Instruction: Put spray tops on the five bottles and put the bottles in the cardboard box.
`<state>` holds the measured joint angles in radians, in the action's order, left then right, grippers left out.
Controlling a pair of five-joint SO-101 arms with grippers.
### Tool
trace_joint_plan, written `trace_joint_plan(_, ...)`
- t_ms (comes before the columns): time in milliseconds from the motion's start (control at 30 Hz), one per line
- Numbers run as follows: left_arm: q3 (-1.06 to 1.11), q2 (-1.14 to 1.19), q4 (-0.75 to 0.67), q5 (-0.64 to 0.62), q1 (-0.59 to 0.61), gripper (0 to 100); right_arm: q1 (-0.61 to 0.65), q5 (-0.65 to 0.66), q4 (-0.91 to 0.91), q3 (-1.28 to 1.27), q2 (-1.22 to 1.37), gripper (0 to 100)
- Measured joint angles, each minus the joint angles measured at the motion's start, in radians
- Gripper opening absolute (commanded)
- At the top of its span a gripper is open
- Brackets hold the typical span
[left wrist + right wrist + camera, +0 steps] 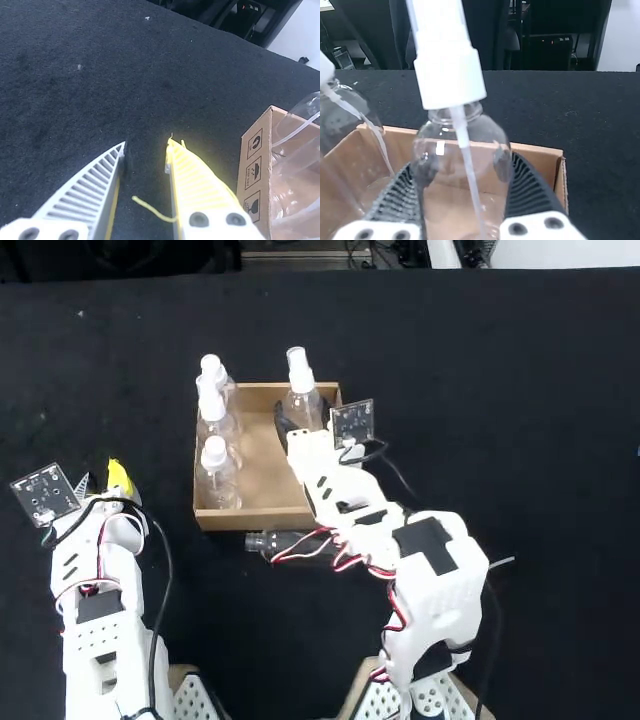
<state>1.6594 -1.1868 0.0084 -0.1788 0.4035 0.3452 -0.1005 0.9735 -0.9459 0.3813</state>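
— Black cloth table (520, 390), report status. Start with the nearest unit.

— Left gripper (146, 145): jaws spread partway, nothing between them. It sits over bare cloth, well to the left of the cardboard box (255, 517) and level with the box's near half.

— Box contents, near to far?

— Three bottles stand in a row along the left wall of the box: near bottle (218, 475), middle bottle (212, 418), far bottle (213, 375). Each is upright, with its long axis vertical and a white spray top fitted and pointing up. Neighbouring bottles are just beside one another.

— Right arm?

— It reaches over the near wall of the box and across the floor of the box. The right gripper (297, 423) is closed around the body of a fourth bottle (462, 150), with one black finger (530, 187) pressed against each side.

— Position and orientation of that bottle?

— It is at the far right corner of the box, inside the walls. Its long axis is vertical, and its spray top (447, 70) is seated on the neck and points up. The dip tube runs straight down the centre. Whether its base touches the floor of the box cannot be determined.
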Motion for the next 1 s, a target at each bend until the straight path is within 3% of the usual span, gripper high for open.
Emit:
trace_joint_plan(267, 0.000, 0.000, 0.000, 0.000, 0.000, 11, 0.002, 0.000, 0.121, -0.091, -0.055, 1.1)
trace_joint_plan(467, 0.000, 0.000, 0.000, 0.000, 0.002, 11, 0.002, 0.000, 0.043, -0.114, -0.276, 1.1)
trace_joint_plan(700, 0.000, 0.000, 0.000, 0.000, 0.002, 11, -0.087, 0.000, -0.302, -0.115, -0.637, 1.1)
trace_joint_plan(867, 0.000, 0.000, 0.000, 0.000, 0.002, 11, -0.232, 0.000, -0.620, -0.115, -0.878, 1.1)
trace_joint_plan(1000, 0.000, 0.000, 0.000, 0.000, 0.002, 11, -0.431, 0.000, -0.798, -0.115, -0.936, 1.1)
